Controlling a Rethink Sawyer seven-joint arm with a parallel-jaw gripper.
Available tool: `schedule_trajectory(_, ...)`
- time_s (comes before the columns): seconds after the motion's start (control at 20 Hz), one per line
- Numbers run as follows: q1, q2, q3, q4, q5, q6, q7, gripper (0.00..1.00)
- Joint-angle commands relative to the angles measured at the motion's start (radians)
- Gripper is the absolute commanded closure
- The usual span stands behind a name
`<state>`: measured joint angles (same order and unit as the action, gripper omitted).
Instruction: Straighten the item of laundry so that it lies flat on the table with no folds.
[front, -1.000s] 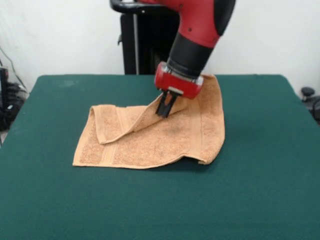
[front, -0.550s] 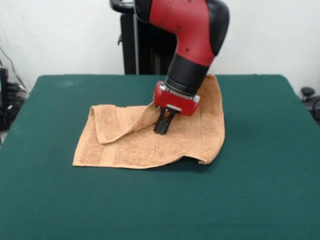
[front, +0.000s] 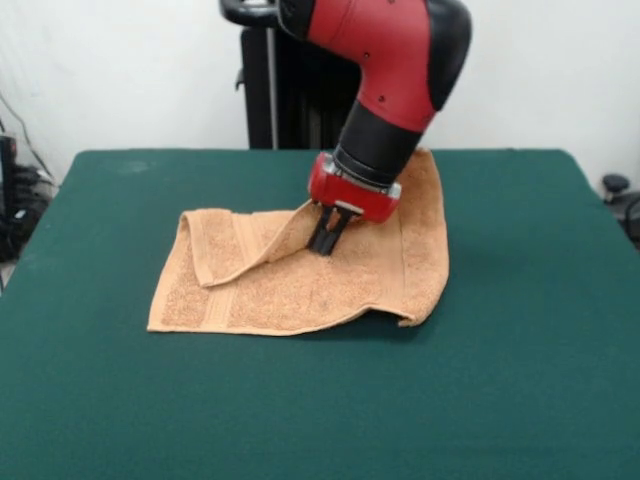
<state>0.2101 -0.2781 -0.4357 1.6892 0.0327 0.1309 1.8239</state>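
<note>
Pressing on folded towel (front: 330, 280), claw (front: 322, 244)

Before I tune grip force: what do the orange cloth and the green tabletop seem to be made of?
The tan-orange square towel looks like terry cloth: nubby looped pile, with flatter woven bands near its edges. The dark green table top looks like matte felt or similar fabric, with no shine; the exact material is unclear.

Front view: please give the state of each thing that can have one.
towel: not flat; one corner folded over onto the middle, near right corner curled up.
gripper: down on the towel at the fold's edge; fingers close together, grip unclear.
table: towel lying on it.
</note>
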Motion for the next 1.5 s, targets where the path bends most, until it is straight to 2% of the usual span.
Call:
schedule_trajectory(0.05, -0.014, -0.029, 0.034, -0.057, -0.017, 0.285, 0.047, 1.00)
schedule_trajectory(0.4, -0.063, 0.079, 0.062, -0.083, -0.055, 0.197, 0.079, 1.00)
schedule_trajectory(0.65, -0.071, 0.089, 0.072, -0.054, -0.075, 0.151, 0.095, 1.00)
schedule_trajectory(0.9, -0.076, 0.145, 0.093, -0.051, -0.063, 0.093, 0.125, 1.00)
schedule_trajectory(1.05, -0.091, 0.127, 0.122, -0.016, -0.049, 0.146, 0.120, 1.00)
schedule_trajectory(1.3, -0.129, 0.041, 0.165, 0.086, -0.049, 0.283, 0.075, 1.00)
schedule_trajectory(1.5, -0.146, -0.001, 0.195, 0.127, -0.053, 0.327, 0.056, 1.00)
